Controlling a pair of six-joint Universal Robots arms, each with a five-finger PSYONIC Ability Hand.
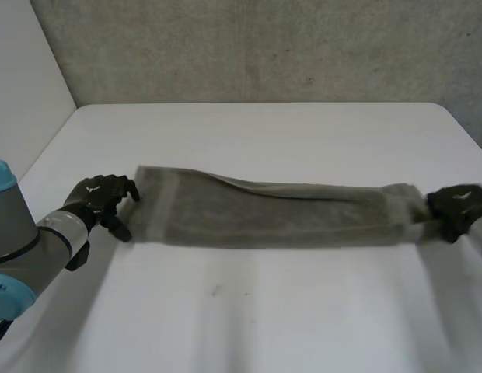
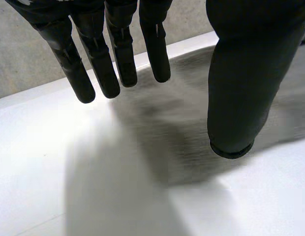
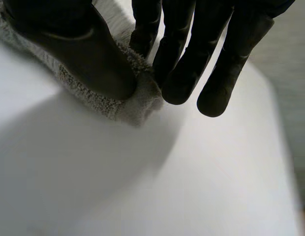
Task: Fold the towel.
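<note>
Towel position: The towel is lying stretched out as a long, narrow band across the middle of the white table. It is running from side to side, with one robot hand at each short end.

Left hand: The left hand is sitting just beside the towel's left short end and is holding nothing. Its fingers are hanging straight and standing well apart from the thumb. In its wrist view the grey cloth is lying below the gap between them.

Right hand: The right hand is pinching a corner at the towel's right end. Its thumb is pressing down on the cloth while the fingers are closing against the bunched corner from the other side.

Materials and textures: The towel is showing a soft, nubbly looped pile (clearest in the right wrist view). The table is looking smooth and matte. Both hands are looking smooth and black. A rough grey wall is standing behind the table.

Shapes: The band is keeping a fairly straight near edge. It is narrowing and gathering where the right hand is pinching it.

Towel's look: It is appearing dull grey-green. A paler woven stripe is crossing it near the left end. An upper layer's edge is slanting along the far side, so the cloth is seeming to lie doubled along its length.
</note>
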